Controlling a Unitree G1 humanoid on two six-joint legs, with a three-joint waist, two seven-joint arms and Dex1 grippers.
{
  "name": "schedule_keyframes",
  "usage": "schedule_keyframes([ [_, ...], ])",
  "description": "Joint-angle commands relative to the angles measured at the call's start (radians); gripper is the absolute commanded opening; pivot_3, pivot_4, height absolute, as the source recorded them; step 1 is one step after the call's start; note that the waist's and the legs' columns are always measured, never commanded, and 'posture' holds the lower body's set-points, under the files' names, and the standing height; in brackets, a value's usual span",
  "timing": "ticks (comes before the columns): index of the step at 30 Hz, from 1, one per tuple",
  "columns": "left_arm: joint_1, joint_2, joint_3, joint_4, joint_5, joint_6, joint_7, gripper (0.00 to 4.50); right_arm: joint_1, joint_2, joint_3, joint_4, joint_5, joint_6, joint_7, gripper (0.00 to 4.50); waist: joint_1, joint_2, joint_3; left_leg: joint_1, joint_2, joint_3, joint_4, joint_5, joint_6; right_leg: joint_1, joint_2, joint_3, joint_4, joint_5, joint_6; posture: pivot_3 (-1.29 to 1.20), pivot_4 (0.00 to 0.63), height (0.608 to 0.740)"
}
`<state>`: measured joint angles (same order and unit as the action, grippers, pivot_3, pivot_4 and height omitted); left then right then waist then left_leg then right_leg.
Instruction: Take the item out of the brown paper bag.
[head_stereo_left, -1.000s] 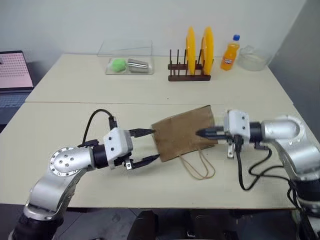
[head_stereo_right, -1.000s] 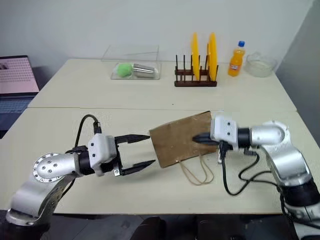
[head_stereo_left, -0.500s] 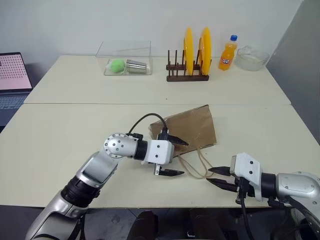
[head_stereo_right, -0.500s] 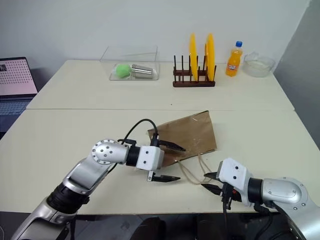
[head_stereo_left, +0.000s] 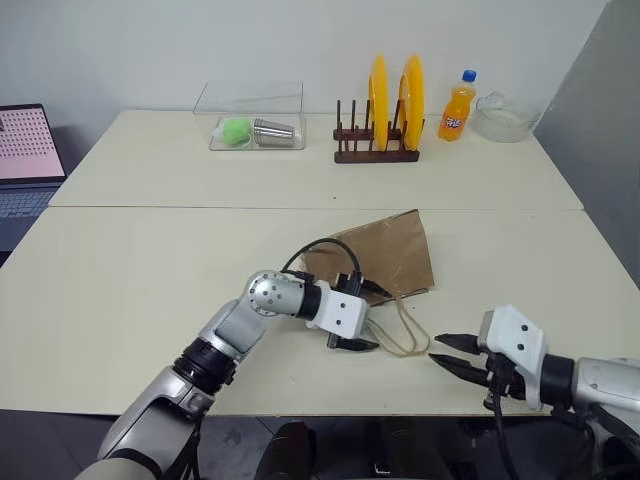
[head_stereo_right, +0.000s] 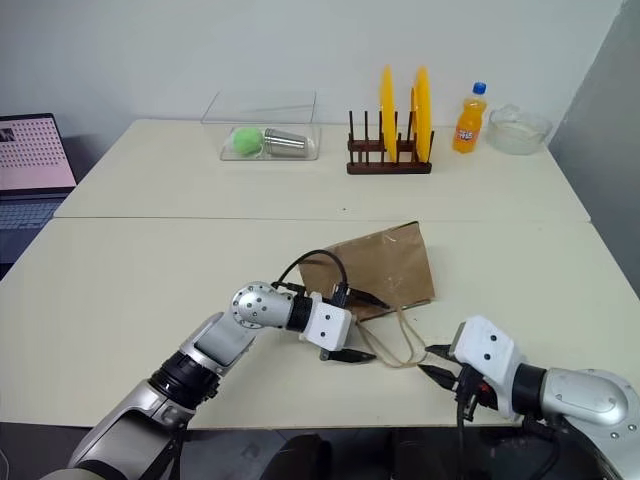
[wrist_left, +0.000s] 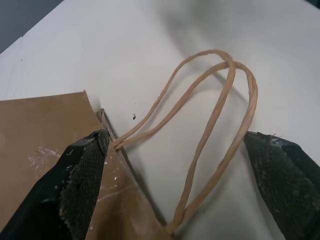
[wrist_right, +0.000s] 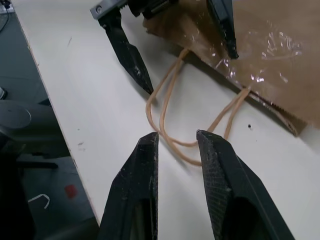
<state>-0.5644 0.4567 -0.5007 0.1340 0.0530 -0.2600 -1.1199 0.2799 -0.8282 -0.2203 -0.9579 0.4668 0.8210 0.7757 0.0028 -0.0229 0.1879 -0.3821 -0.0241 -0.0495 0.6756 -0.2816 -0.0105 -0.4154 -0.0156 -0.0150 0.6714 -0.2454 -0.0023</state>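
Currently the left gripper (head_stereo_left: 364, 315), jaws wide apart, straddles the mouth of the creased brown kraft paper bag (head_stereo_left: 385, 258); the right gripper (head_stereo_left: 452, 353) hovers slightly parted. Next: secure the bag opening.

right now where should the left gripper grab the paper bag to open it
Probably the mouth edge of the brown paper bag, where the cord handles attach. The bag lies flat, mouth toward the robot, and the open left gripper already straddles that edge, so close from the near side.

I see bare table (head_stereo_left: 130, 290) left & front of brown paper bag (head_stereo_left: 390, 255); cord handles (head_stereo_left: 400, 335) lie across bag mouth approach.
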Motion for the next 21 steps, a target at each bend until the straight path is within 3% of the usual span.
schedule_keyframes([
  [1, -0.022, -0.016, 0.026, 0.006, -0.041, 0.022, -0.019, 4.5, 0.032, -0.012, -0.037, -0.068, 0.011, -0.018, -0.009, 1.23, 0.0, 0.0, 0.0, 0.0, 0.0, 0.0, 0.0, 0.0, 0.0, 0.0, 0.0, 0.0, 0.0, 0.0, 0.0, 0.0, 0.15, 0.74],
  [5, -0.032, -0.027, 0.037, 0.003, -0.093, 0.078, -0.062, 4.5, 0.062, -0.009, -0.048, -0.081, 0.034, -0.021, -0.014, 1.23, 0.0, 0.0, 0.0, 0.0, 0.0, 0.0, 0.0, 0.0, 0.0, 0.001, 0.0, 0.0, -0.001, 0.0, 0.001, 0.0, 0.15, 0.74],
  [11, -0.065, 0.051, 0.06, -0.045, -0.174, 0.165, -0.199, 4.5, 0.077, 0.012, -0.084, -0.086, 0.071, -0.054, -0.03, 1.23, -0.004, 0.0, 0.0, 0.0, 0.001, -0.001, 0.0, 0.0, 0.0, 0.002, 0.001, -0.001, -0.002, 0.0, 0.001, 0.0, 0.15, 0.74],
  [14, -0.085, 0.037, 0.08, -0.065, -0.194, 0.206, -0.19, 4.5, 0.077, 0.016, -0.095, -0.081, 0.09, -0.05, -0.045, 1.81, -0.003, 0.0, 0.0, 0.001, 0.001, -0.002, 0.0, 0.0, 0.0, 0.004, 0.001, -0.002, -0.005, 0.001, 0.002, 0.0, 0.15, 0.74],
  [19, -0.112, -0.032, 0.074, 0.005, -0.111, 0.102, -0.096, 4.5, 0.1, -0.01, -0.089, -0.089, 0.073, -0.061, -0.053, 3.53, 0.0, 0.0, 0.0, 0.0, 0.0, -0.002, 0.0, -0.001, 0.002, 0.006, 0.0, -0.002, -0.009, 0.002, 0.003, 0.0, 0.15, 0.74],
  [21, -0.115, -0.045, 0.054, 0.045, -0.066, 0.03, -0.08, 4.5, 0.116, -0.022, -0.083, -0.089, 0.066, -0.076, -0.054, 3.53, 0.003, 0.0, 0.0, 0.0, 0.0, -0.002, 0.0, -0.001, 0.002, 0.006, 0.0, -0.002, -0.01, 0.002, 0.003, 0.0, 0.15, 0.74],
])
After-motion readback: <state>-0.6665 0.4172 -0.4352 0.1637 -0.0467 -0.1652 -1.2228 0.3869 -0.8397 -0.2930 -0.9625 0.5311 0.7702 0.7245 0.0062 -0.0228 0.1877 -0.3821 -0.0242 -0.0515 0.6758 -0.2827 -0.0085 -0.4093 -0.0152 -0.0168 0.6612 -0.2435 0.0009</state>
